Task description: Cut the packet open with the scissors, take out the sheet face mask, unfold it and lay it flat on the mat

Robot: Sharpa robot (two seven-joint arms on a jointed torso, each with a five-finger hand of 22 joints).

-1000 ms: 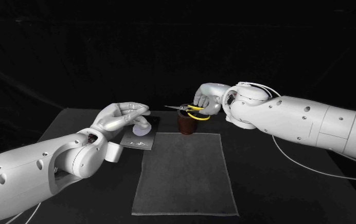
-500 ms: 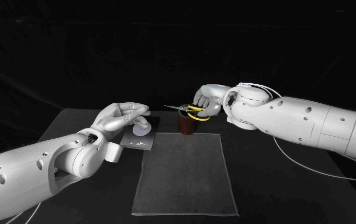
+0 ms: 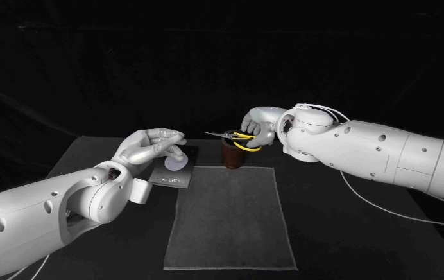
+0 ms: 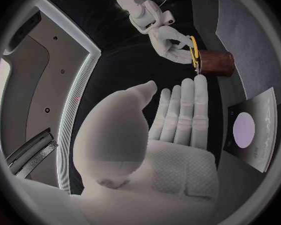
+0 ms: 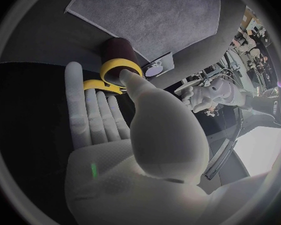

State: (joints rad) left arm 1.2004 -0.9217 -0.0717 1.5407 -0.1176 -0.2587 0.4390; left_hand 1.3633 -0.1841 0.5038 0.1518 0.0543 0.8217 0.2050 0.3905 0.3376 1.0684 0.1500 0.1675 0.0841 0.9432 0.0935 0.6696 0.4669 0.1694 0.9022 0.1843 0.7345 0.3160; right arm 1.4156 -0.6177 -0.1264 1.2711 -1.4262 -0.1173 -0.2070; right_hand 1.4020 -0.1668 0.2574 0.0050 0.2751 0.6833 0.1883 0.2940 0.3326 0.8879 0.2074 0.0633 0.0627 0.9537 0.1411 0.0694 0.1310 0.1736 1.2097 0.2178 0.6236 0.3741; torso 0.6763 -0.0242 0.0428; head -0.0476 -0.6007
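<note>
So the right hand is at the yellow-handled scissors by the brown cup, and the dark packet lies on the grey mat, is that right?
Not quite: the head view shows the dark flat packet lying on the black table beside the grey fabric mat, not on it. The right hand is indeed at the yellow-handled scissors by the brown cup.

Free path over mat; cup at far edge, packet on L.

No legible text; print on packet too small to read.
</note>
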